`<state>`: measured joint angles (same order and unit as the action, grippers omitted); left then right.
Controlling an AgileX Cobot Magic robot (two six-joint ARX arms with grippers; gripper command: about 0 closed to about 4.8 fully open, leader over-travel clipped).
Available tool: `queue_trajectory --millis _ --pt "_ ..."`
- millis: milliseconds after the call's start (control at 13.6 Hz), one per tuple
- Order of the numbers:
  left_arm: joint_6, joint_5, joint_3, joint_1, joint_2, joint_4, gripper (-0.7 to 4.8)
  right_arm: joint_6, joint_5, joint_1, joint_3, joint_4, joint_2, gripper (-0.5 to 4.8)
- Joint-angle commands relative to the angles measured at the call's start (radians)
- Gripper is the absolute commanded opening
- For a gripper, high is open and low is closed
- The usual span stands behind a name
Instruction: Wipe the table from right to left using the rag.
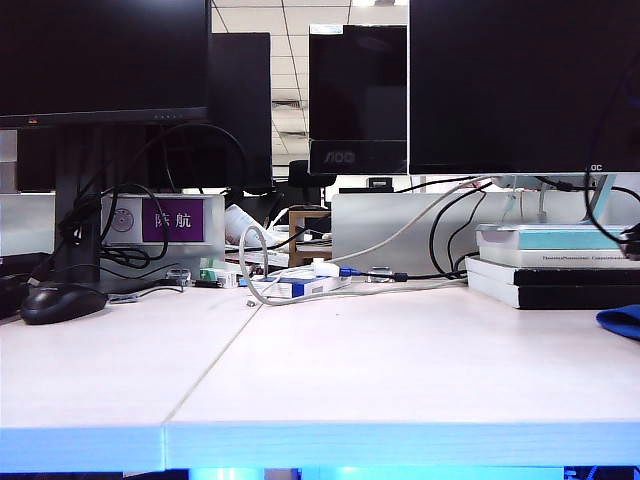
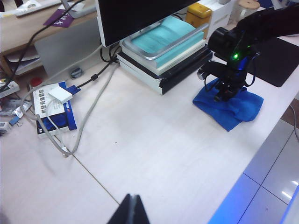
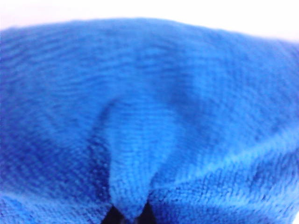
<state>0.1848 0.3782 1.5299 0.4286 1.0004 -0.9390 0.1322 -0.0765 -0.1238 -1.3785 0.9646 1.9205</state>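
1. Rag (image 2: 229, 106) lies on the table (image 2: 154, 149) just beside the book stack (image 2: 163, 51); soft, light, bunches easily.
2. Right gripper (image 3: 130, 215) pinches a rag fold, so drag flat.
3. Left gripper (image 2: 131, 210) closed, empty, well away from the books.

The rag (image 3: 140, 116) was fuzzy blue microfibre cloth; the table (image 2: 154, 154) looked matt white, perhaps faintly wood-grained laminate

Ceiling: we note white grid tiles (image 1: 290, 70) with lit panels | Screens: dark monitors (image 1: 520, 80) across the rear, all off | Partition: grey panel (image 1: 400, 225) behind the cabling, purple sign (image 1: 172, 220) on a grey box | Floor: pale glossy tiles (image 2: 275, 172) | Light: blue glow along the front edge
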Motion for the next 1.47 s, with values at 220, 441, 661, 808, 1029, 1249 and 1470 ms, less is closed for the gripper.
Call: queue_trajectory --millis 220,441,661,808,1029,1249,1470 --pt "0.002 0.003 0.003 0.002 -0.003 0.011 -0.05 -0.041 0.204 0.145 0.02 0.016 0.024 -0.01" --pt "0.002 0.008 0.003 0.002 -0.003 -0.006 -0.05 -0.193 0.3 0.175 0.02 0.002 0.024 -0.01" --pt "0.002 0.008 0.003 0.002 -0.003 -0.035 -0.05 -0.244 0.299 0.26 0.02 -0.035 0.024 -0.01" --pt "0.002 0.021 0.003 0.002 -0.005 -0.055 -0.05 -0.279 0.3 0.308 0.02 -0.062 0.024 -0.01" --pt "-0.001 0.017 0.003 0.002 -0.006 -0.112 -0.05 -0.343 0.299 0.389 0.02 -0.104 0.024 -0.01" --pt "-0.003 -0.09 0.004 0.001 -0.026 -0.126 -0.05 -0.406 0.298 0.435 0.02 -0.113 0.026 -0.01" --pt "-0.006 -0.132 0.004 0.001 -0.053 -0.127 -0.05 -0.455 0.301 0.452 0.019 -0.117 0.026 -0.01"
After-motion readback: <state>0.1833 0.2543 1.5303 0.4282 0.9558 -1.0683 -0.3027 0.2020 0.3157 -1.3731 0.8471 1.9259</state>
